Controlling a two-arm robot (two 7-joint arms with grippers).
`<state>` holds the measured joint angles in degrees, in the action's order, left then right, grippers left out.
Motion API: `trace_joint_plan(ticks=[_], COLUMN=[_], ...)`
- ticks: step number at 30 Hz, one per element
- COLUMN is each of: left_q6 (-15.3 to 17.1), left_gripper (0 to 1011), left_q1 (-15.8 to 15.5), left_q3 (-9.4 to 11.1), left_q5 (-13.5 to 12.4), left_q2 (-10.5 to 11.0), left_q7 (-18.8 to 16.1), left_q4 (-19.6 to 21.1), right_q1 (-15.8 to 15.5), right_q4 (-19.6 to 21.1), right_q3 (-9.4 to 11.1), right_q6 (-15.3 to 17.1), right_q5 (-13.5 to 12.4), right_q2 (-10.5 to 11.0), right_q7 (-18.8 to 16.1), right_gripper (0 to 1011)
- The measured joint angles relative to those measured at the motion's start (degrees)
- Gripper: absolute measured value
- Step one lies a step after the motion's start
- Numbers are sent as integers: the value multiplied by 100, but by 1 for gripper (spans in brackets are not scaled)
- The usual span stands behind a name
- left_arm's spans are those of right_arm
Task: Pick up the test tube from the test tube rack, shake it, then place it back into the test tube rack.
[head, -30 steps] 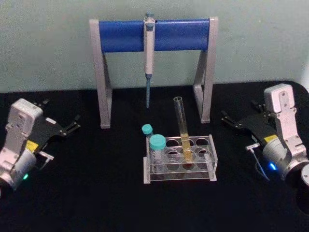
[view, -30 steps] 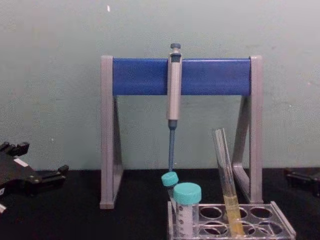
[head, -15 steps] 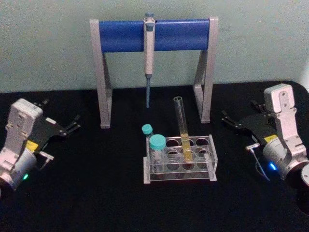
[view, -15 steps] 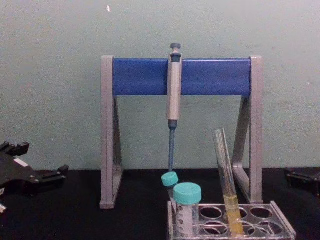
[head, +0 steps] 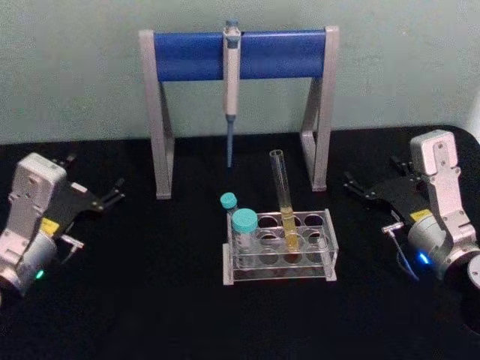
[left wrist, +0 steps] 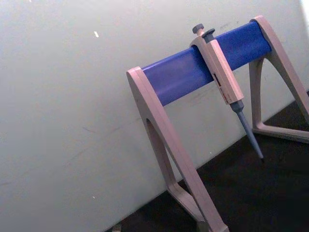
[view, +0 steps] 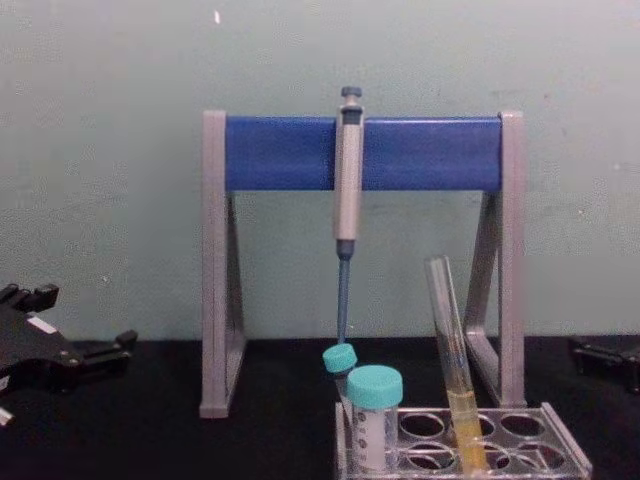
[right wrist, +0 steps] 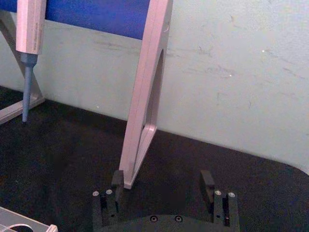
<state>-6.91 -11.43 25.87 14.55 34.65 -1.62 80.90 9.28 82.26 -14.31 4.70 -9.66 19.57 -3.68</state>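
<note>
Both claws idle and open, left claw (head: 112, 193) and right claw (head: 358, 185) well apart from the test tube (head: 284, 202), which leans in the test tube rack (head: 279, 245) between them; risk: a side approach clips the teal-capped tubes (head: 243, 226) or tips the capless tube, spilling liquid.

A black worktop (head: 150, 300) spreads matte and dark across the foreground, running back to a pale grey-green wall (head: 75, 67). On it, close against that wall, stands a grey-legged pipette stand (head: 238, 54) with a blue crossbar. The wall behind the stand is plain, lightly scuffed and marked, with one small white fleck (view: 217, 16) above the stand's left post. Light falls soft and even.
</note>
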Motion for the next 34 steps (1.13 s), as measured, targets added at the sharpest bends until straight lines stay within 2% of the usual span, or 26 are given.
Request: trace_joint_plan(ticks=[34], left_q6=[0], left_gripper=[1002], left_q1=[0], left_q3=[0], left_q5=[0], left_q2=[0], left_q7=[0], left_q4=[0], right_q1=[0], right_q4=[0], right_q3=[0], right_q6=[0], right_q5=[0], right_q2=[0], right_q7=[0], right_gripper=[1000])
